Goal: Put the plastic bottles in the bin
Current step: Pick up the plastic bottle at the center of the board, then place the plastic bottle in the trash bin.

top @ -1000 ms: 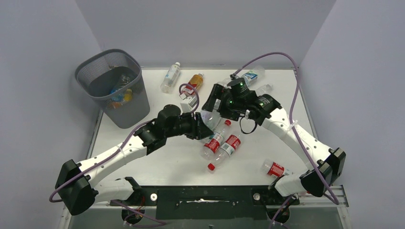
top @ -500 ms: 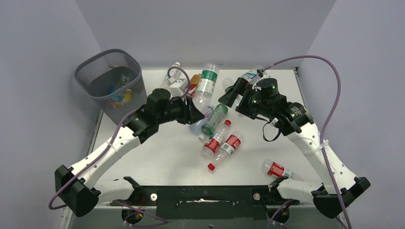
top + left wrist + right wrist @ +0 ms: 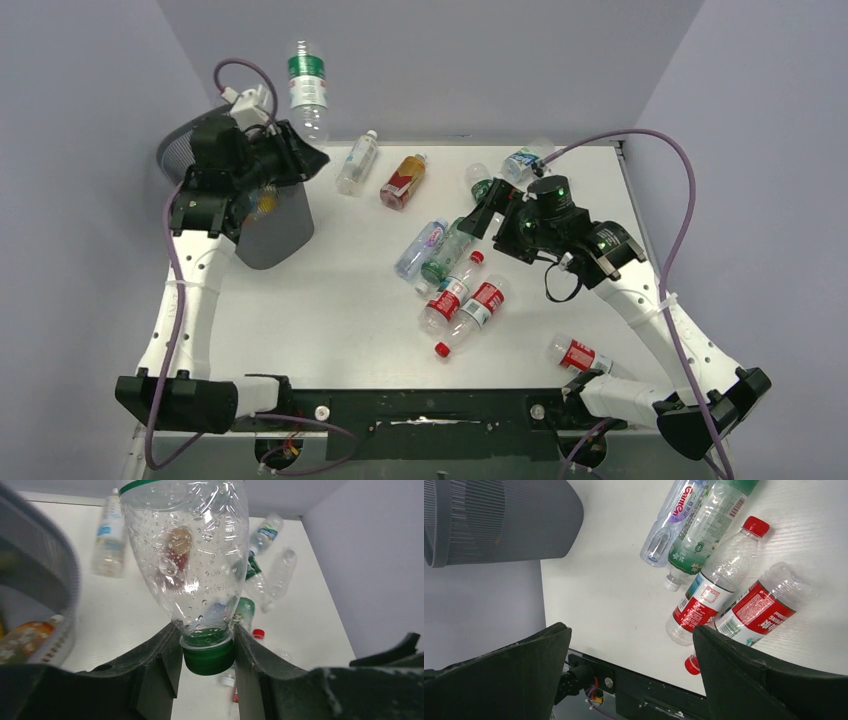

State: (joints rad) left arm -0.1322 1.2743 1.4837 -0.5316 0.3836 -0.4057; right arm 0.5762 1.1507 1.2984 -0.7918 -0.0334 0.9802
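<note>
Pinching the green cap [image 3: 208, 659] of a clear green-labelled bottle [image 3: 187, 550], the fingers [image 3: 162, 662] of the left gripper [image 3: 207, 632] hold it raised just beside the mesh bin [image 3: 57, 575], not yet over the opening. Delivery is in hand; next, I judge, comes a swing over the mouth, then release. The right gripper [image 3: 629, 635], spread wide and empty, hangs above red-labelled bottles [image 3: 704, 605]. From above, the left arm [image 3: 195, 290] hides much of the bin; the held bottle's base is in view.
</note>
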